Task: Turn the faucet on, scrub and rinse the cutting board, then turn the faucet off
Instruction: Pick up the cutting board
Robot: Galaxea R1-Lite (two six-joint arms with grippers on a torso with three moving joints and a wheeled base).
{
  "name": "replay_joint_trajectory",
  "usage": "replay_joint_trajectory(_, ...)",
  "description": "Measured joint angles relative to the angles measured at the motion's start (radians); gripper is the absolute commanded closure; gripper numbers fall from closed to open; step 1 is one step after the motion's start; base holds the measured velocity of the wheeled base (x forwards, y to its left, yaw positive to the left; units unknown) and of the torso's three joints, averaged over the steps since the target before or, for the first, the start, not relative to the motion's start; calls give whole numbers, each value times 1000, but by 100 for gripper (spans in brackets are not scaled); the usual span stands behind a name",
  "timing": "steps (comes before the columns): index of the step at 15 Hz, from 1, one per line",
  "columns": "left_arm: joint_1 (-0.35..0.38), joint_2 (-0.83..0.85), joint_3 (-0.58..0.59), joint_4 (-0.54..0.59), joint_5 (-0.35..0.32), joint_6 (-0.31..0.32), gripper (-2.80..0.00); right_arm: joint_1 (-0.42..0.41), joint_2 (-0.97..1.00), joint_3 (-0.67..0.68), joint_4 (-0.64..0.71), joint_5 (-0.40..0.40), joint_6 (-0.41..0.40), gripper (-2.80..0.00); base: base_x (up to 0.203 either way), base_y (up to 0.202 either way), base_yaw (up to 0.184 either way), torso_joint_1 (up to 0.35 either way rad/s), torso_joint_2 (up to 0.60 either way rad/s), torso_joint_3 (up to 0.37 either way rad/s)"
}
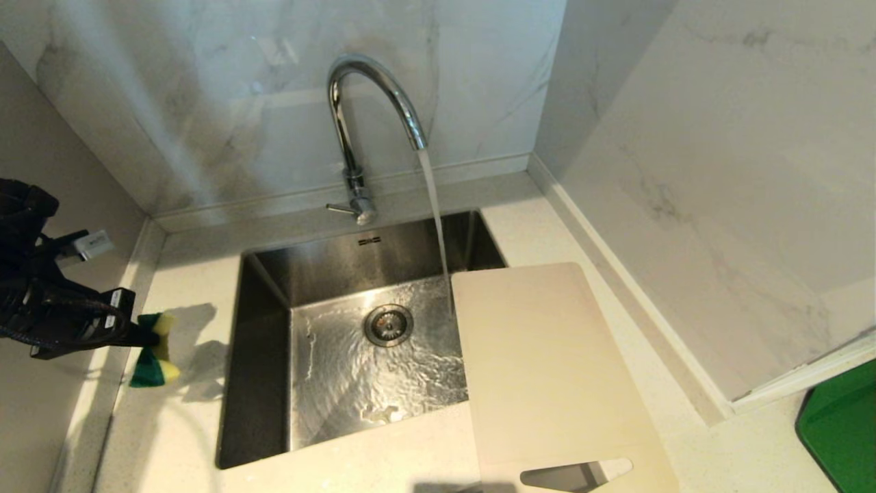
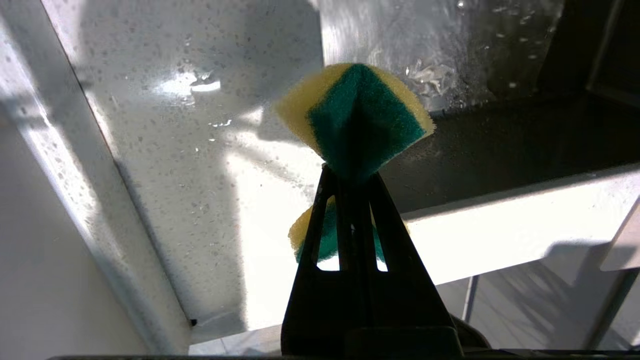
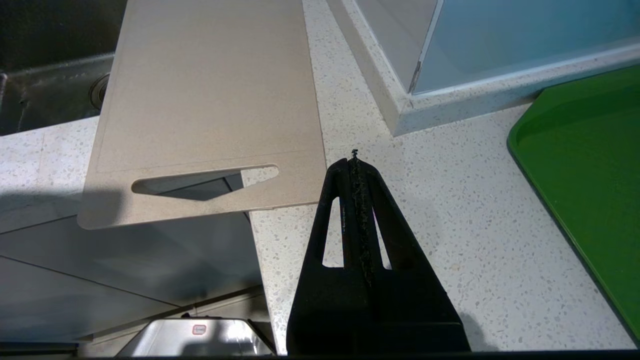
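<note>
Water runs from the faucet (image 1: 373, 103) into the sink (image 1: 260, 356); the board (image 1: 547, 370) lies on the tabletop (image 1: 178, 424), one edge overhanging the basin. Left gripper (image 2: 353, 177) pinches the sponge (image 2: 357, 120) over the counter left of the sink; right gripper (image 3: 356, 165), closed and empty, idles beside the board. Scrubbing seems next: carry the sponge across to the board.

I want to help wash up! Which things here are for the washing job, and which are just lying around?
For the job:
faucet, running
board, partly over the sink
sponge, in the left gripper

Just lying about:
green tray on the counter
right gripper, shut on nothing
</note>
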Motion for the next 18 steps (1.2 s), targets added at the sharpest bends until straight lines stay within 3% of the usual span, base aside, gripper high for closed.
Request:
replay_joint_trajectory(14,-78,-13,23,-18,-49,9,0,0,0,-6,15,0,-21,0,0,0,0,0,0,0)
replay_joint_trajectory(16,-91,-5,17,-20,-49,11,0,0,10,-66,50,-2,-19,0,0,0,0,0,0,0)
replay_joint_trajectory(18,-94,0,14,-20,-49,10,0,0,75,-237,133,0,2,0,0,0,0,0,0,0)
